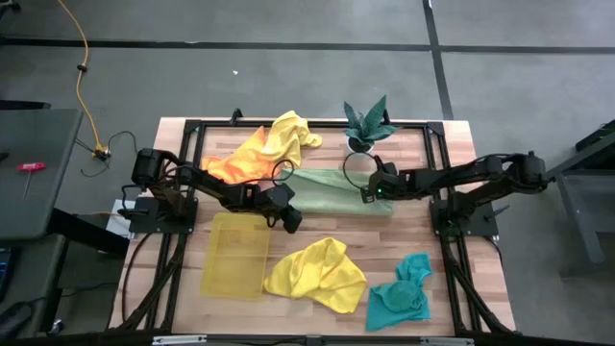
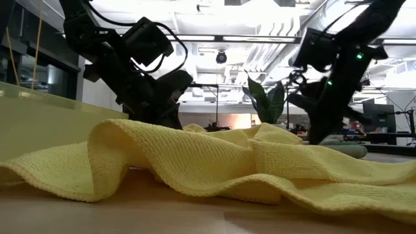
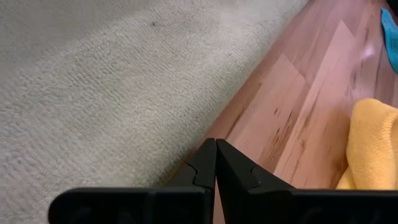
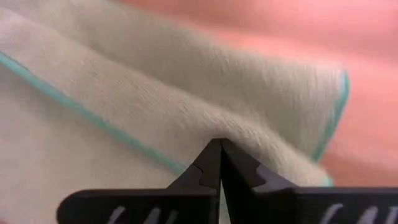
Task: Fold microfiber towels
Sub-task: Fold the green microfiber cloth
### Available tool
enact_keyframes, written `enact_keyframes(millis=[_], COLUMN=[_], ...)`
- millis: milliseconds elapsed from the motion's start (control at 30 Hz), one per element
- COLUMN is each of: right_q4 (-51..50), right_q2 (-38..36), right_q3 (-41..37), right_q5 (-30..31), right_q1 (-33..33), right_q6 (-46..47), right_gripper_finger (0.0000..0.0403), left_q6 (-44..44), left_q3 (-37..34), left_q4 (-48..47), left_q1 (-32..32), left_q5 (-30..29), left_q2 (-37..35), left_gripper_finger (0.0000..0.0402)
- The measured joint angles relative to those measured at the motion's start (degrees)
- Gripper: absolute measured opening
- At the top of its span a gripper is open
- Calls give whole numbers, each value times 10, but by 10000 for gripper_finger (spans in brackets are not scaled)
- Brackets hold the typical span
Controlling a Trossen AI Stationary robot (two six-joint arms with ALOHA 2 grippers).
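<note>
— Where were your arms, relative to the green towel?

— My left arm reached in low from its base, elbow bent, with the left gripper at the towel's left end, just off its near edge. The right arm stretched nearly straight, the right gripper over the towel's right part.

— And the jaws?

— Left gripper: fingers pressed flat together, tips at the towel's edge where it met the table. No cloth was caught. Right gripper: fingers met too, tips just over a raised fold of the towel; no cloth was pinched.

— How did the towel lie?

— Flat, a long strip, long axis running left-right between the two grippers, folded edge with teal trim.

— What lay around it?

— Behind its left end, the orange towel and a yellow towel. Behind its right end, the plant. In front, the second yellow towel, the tray to that one's left, the teal towel front-right.
</note>
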Motion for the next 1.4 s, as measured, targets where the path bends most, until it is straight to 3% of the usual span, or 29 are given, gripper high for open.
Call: enact_keyframes(millis=[233, 300, 400, 467, 533, 833, 1100, 1400], right_q4=[-159, -200, -248, -283, -301, -105, 4, 18], right_q2=[-75, -105, -144, -159, -169, -155, -134, -133], right_q3=[79, 89, 80, 58, 29, -76, -79, -72], right_q5=[79, 52, -49, -104, -119, -118, -126, 7], right_q1=[-12, -12, -11, -10, -3, 5, 4, -30], right_q6=[-84, -119, -142, -122, -85, 25, 48, 119], right_gripper_finger=[0, 0, 0, 0, 0, 0, 0, 0], left_q6=[0, 0, -3, -3, -5, -6, -7, -7], left_q3=[0, 0, 0, 0, 0, 0, 0, 0], left_q4=[-5, -5, -5, -4, -2, 1, 2, 1], left_q1=[0, 0, 0, 0, 0, 0, 0, 0], left_q5=[3, 3, 3, 3, 3, 3, 3, 3], left_q2=[0, 0, 0, 0, 0, 0, 0, 0], left_gripper_finger=[0, 0, 0, 0, 0, 0, 0, 0])
